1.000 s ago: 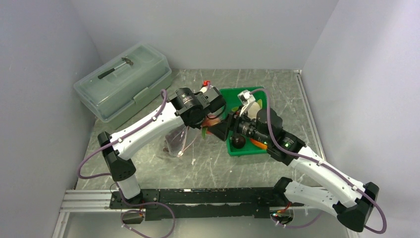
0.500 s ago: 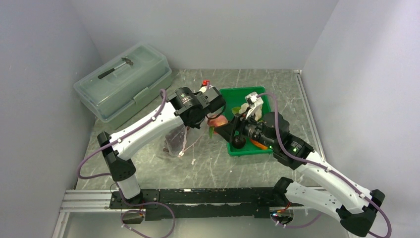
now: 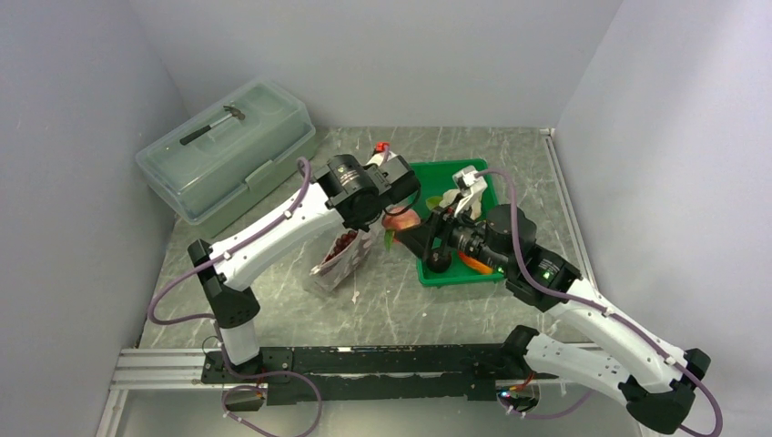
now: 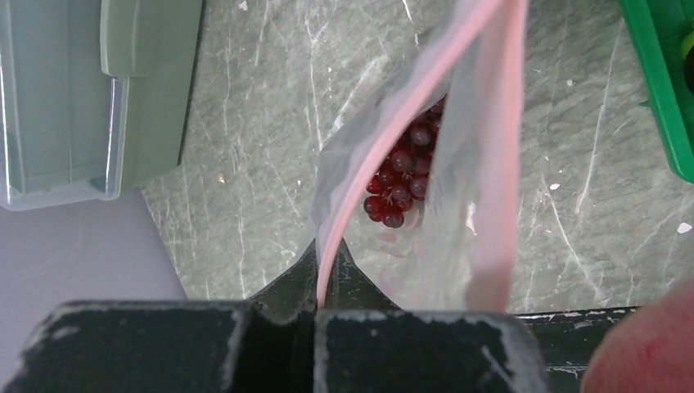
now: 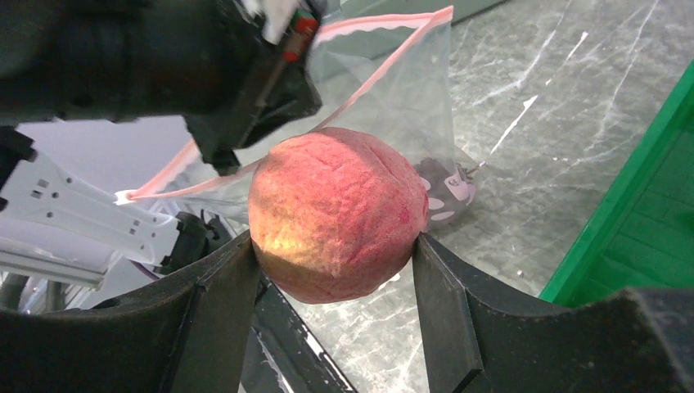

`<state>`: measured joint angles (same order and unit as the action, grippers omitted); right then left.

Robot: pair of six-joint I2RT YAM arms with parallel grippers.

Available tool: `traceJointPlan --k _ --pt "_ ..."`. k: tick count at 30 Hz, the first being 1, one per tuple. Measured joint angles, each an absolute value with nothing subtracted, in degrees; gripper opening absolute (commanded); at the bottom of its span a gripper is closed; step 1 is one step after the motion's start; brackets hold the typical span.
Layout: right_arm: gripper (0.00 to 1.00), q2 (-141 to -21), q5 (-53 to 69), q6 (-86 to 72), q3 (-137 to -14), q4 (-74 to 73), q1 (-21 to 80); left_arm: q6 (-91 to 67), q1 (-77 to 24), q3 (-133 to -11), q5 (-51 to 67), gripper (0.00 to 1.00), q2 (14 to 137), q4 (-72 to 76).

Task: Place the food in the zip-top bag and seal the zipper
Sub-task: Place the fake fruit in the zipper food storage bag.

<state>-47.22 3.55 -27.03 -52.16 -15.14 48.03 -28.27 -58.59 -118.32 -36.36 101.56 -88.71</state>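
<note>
Firmly, the left gripper [image 4: 319, 270] pinches the zip-top bag [image 4: 454, 205] by its zipper [image 4: 501, 147]. The right gripper [image 5: 331, 270] clamps the peach [image 5: 335, 209] beside the bag's mouth.

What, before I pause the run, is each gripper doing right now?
Left gripper: shut on the zip-top bag at its zipper edge.
Right gripper: shut on the peach.

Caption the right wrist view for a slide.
Right gripper holds the peach beside the open zip-top bag.
</note>
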Motion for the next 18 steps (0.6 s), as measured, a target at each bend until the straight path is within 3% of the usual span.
traceJointPlan --k 18 --pt "0.19 -42.6 0.6 -26.1 -54.6 -19.7 48.2 -29.1 -60.8 -118.4 -34.6 0.0 102.4 -87.8"
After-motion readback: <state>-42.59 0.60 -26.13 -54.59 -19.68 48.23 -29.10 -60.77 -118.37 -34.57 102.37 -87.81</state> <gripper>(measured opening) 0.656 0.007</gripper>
